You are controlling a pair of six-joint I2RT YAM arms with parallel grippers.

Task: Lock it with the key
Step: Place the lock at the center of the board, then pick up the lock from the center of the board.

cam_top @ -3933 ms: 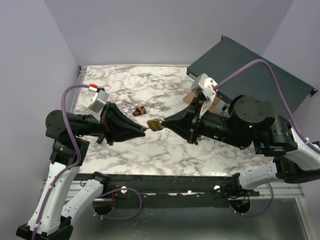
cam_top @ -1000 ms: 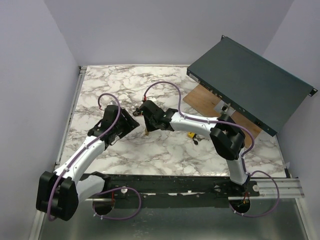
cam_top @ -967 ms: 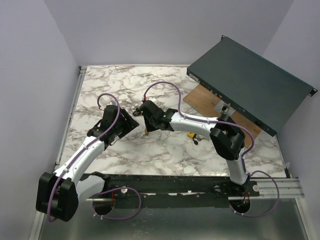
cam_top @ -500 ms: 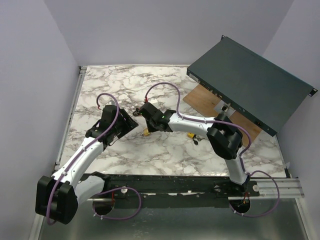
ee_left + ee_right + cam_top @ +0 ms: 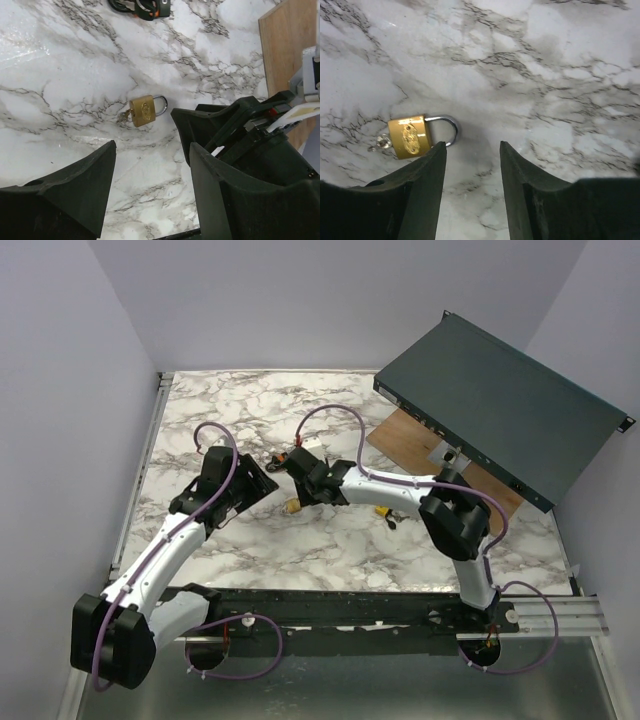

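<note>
The padlock (image 5: 410, 136), no longer held up between the arms, lay on the worktop (image 5: 580, 60) with its shackle seated (key (image 5: 382, 142) apparently inserted), while the left gripper (image 5: 150, 150) and right gripper (image 5: 472, 146) hung over it, jaws apart and empty, suggesting locking was complete.

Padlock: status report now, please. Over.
Left jaws open, right jaws open, both empty. Padlock flat on table, key at its base, shackle looks closed. Nothing blocks it.
</note>
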